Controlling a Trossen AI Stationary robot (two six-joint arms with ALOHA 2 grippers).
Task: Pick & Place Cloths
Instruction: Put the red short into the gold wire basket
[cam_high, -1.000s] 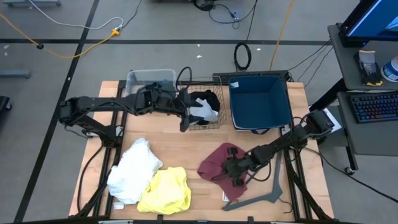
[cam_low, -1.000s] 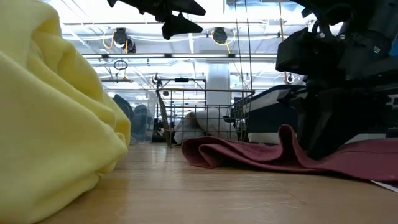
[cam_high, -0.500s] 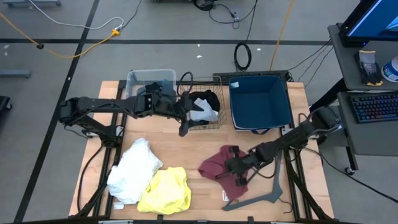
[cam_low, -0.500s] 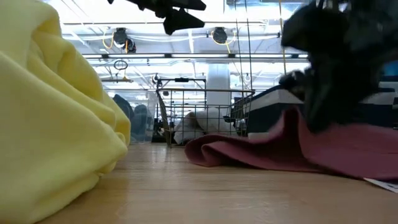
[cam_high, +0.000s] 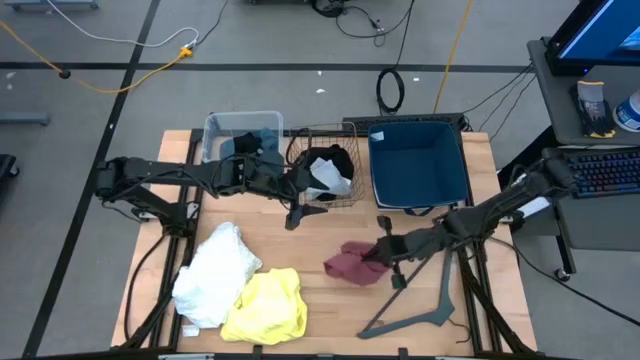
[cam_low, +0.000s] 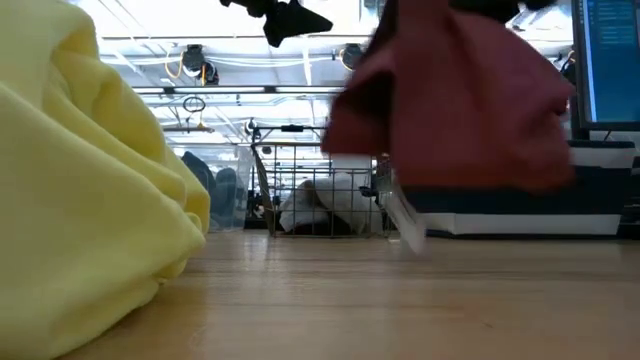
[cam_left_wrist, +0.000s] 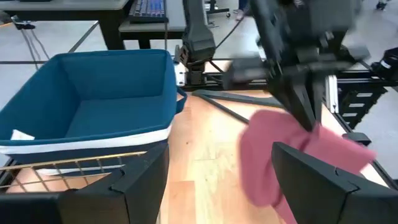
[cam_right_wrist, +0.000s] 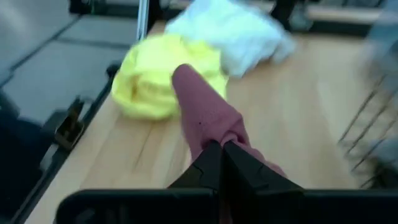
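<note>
Clenched on the maroon cloth (cam_high: 352, 265) above the bench (cam_high: 300, 250), right gripper (cam_high: 380, 262) pinches only a fold; it could slip. Left gripper (cam_high: 296, 216) gapes empty.

Soft maroon cloth (cam_high: 350, 264), wire basket (cam_high: 325, 175), wooden table (cam_high: 320, 310)

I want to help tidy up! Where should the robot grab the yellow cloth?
Probably the top of the yellow cloth, coming straight down. It lies in a puffy heap with raised folds the open left gripper could pinch. The white cloth touches one side.
</note>
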